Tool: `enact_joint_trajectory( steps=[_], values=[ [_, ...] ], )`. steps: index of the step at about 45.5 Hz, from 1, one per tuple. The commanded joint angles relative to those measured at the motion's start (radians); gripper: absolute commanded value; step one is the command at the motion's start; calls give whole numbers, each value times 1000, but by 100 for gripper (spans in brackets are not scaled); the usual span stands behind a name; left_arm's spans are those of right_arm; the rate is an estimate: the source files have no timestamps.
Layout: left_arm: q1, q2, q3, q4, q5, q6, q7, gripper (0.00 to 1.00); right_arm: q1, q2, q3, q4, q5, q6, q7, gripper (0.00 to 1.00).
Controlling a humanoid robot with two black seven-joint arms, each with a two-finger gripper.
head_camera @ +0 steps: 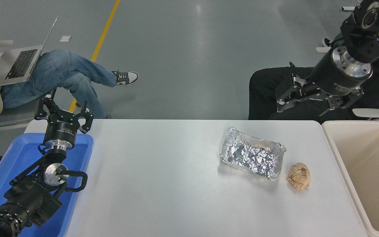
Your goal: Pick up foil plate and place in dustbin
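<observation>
The shiny silver, crinkled rectangular aluminium foil plate (252, 157) lies flat on the white table (163, 184), right of centre and nearer the far edge, empty side up. It looks very light and thin, likely to dent or fold under a hard squeeze, and its smooth metal could slip between hard pads. The raised rolled rim is the stiffest part, so the best hold is probably a pinch over one long rim wall, one finger inside and one outside, closing gently. The far rim, at the plate's 12 o'clock, faces the working arm most directly.

The right black gripper (283, 98) hangs in the air beyond the table's far edge, at about 1 o'clock from the plate and well apart from it, touching nothing. Its fingers stand spread apart and hold nothing.

A small crumpled tan paper ball (298, 176) sits just beside the plate at its 4 o'clock, so an approach from that corner risks knocking it. The large beige plastic rectangular dustbin (340, 154) stands at the plate's 3 o'clock, beyond the ball, its mouth open upward.

The left black gripper (63, 113) is parked over the blue plastic tray (18, 158) at lower left, fingers splayed and empty.
</observation>
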Motion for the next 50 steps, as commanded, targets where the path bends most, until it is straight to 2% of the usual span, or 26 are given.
enact_joint_trajectory(
  steps=[1, 40, 50],
  values=[
    [0, 0, 0, -1, -2, 0, 0, 99, -9, 1, 0, 0, 1, 0, 0, 100],
    [0, 0, 0, -1, 0, 0, 0, 99, -119, -1, -2, -18, 19, 0, 2, 100],
    [0, 0, 0, 1, -2, 0, 0, 99, -311, 1, 63, -35, 19, -287, 2, 100]
  ],
)
